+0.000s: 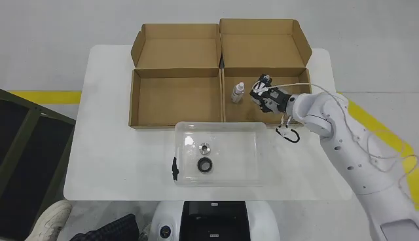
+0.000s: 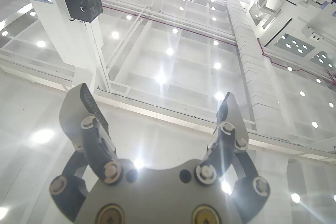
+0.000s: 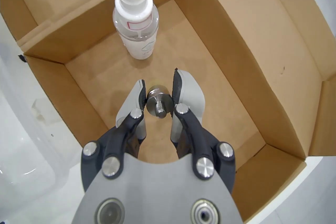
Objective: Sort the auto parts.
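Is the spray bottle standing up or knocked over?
Upright: the spray bottle stands on its base on the cardboard box floor, cap uppermost, apart from the right gripper.

the label on the spray bottle is too small to read.

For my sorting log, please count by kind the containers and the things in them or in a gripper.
Cardboard boxes: 2
Clear bin: 1
Spray bottle: 1
Metal parts: 2
Black ring: 1
Total: 7
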Controlling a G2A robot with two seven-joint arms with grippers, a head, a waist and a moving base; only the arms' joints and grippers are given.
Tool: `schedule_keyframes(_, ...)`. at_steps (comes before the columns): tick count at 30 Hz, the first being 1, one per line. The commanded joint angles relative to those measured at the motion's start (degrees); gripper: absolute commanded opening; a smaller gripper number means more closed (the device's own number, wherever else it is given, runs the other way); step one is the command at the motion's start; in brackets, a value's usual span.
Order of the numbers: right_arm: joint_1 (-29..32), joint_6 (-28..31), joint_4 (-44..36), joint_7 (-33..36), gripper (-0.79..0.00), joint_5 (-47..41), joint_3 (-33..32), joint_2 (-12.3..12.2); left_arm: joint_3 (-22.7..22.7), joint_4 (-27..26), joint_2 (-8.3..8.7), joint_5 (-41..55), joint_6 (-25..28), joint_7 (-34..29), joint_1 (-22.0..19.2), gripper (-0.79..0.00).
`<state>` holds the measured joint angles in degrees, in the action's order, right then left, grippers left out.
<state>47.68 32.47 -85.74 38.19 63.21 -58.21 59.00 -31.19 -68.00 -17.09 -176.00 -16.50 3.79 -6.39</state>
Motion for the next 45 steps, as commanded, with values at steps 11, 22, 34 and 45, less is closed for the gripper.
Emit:
schedule_keyframes(11,-5.3,-0.4,6.9,1.4,-0.785,0.7,5.8,2.2,0.0,0.0,0.00,0.0,0.0,0.0,0.0,0.000)
schedule_keyframes(22,-6.8,0.0,8.8,1.7,-0.511,0.6,7.1,3.1,0.0,0.0,0.00,0.0,0.0,0.0,0.0,0.000)
schedule_keyframes(34,-3.1,2.1,2.4,-0.9,-0.416,0.4,1.5,1.7,0.0,0.0,0.00,0.0,0.0,0.0,0.0,0.000)
schedule_keyframes(45,8.4,9.5,-14.2,-2.6,-0.397,0.3,-7.7,-1.5,0.0,0.0,0.00,0.0,0.0,0.0,0.0,0.000)
